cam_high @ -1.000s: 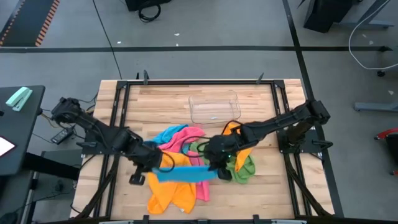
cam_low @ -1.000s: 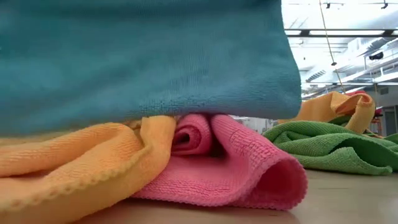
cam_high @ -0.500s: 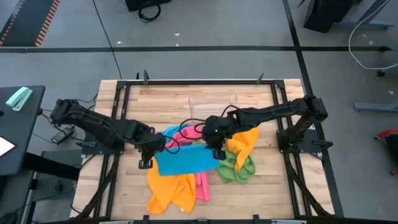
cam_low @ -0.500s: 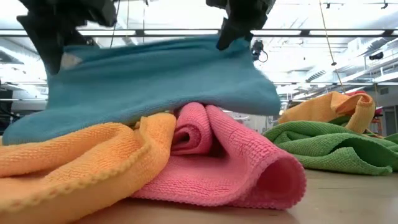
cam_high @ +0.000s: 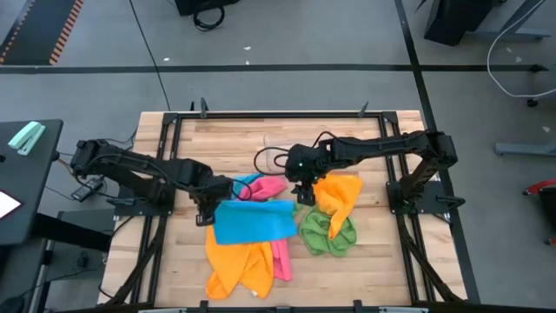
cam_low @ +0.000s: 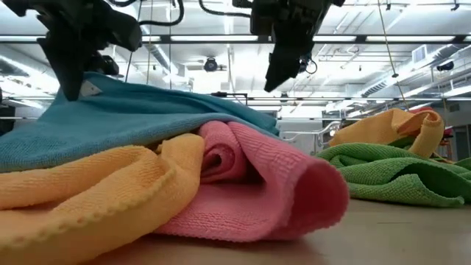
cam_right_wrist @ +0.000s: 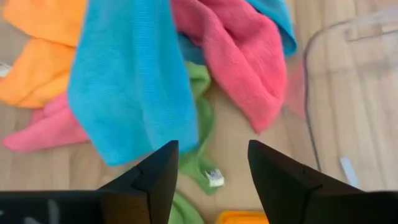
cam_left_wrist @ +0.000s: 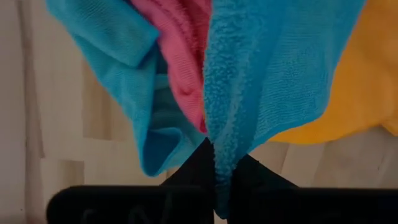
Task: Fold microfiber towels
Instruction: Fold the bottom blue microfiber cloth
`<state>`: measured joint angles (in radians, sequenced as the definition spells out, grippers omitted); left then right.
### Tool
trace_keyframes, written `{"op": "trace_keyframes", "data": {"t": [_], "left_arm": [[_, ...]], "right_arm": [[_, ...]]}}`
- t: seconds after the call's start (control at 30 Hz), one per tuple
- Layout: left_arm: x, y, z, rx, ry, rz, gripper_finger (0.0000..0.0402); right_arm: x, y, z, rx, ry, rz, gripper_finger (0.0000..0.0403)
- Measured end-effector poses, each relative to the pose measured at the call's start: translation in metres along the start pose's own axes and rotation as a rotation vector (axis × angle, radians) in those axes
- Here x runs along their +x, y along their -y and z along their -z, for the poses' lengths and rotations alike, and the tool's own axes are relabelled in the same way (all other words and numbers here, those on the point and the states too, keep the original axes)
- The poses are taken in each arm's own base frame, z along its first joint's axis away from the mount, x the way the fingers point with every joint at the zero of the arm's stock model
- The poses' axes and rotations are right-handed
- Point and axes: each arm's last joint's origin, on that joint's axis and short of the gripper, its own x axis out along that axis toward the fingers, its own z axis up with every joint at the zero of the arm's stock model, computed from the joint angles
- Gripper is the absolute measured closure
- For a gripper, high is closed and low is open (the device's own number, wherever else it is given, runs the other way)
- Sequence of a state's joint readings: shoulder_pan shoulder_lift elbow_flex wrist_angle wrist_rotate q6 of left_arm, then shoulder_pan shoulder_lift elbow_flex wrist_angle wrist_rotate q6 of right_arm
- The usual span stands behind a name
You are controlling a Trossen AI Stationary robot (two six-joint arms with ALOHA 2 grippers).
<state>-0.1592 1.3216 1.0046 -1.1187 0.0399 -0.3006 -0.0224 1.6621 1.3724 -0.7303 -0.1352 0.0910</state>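
I am running both arms over a heap of bright towels on the wooden table (cam_high: 365,261), midway through folding the blue towel (cam_high: 254,221). It is lying as a flat rectangle on top of the pile, draped over an orange towel (cam_high: 234,268) and a pink towel (cam_high: 281,256), with a green towel (cam_high: 328,233) crumpled just beside it and a second orange towel (cam_high: 340,195) beyond that.

The left gripper (cam_high: 206,211) is sitting at the blue towel's left edge; in the left wrist view its fingers are pressed together on a fold of blue cloth, which is hanging out from between them. The right gripper (cam_high: 301,188) is hovering above the towel's far right corner, its jaws spread and holding nothing; the right wrist view is showing the two fingers (cam_right_wrist: 158,177) standing apart with the cloth lying free beneath them. In the low view that gripper is hanging clear above the pile.

I am judging the first fold as laid and the right side as already released. Next, I expect, the left gripper needs to let go, and then both must take fresh corners for a second fold. A clear tray (cam_high: 300,141) is waiting on the far side of the table, near the pile.
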Motion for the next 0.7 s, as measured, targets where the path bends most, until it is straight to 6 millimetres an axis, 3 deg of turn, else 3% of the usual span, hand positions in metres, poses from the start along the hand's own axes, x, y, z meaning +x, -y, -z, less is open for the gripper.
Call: {"op": "trace_keyframes", "data": {"t": [0.27,0.43,0.7], "left_arm": [[0.000,-0.002,-0.001,-0.025,0.010,-0.012,0.0360],[0.000,-0.001,-0.001,-0.023,0.028,-0.076,0.0316],[-0.001,-0.001,-0.002,0.027,0.054,-0.121,0.0233]], "right_arm": [[0.033,-0.047,0.013,-0.199,0.145,0.075,0.0199],[0.047,-0.082,0.025,-0.334,0.317,0.153,0.0199],[0.067,-0.080,0.050,-0.364,0.450,0.325,0.0199]]}}
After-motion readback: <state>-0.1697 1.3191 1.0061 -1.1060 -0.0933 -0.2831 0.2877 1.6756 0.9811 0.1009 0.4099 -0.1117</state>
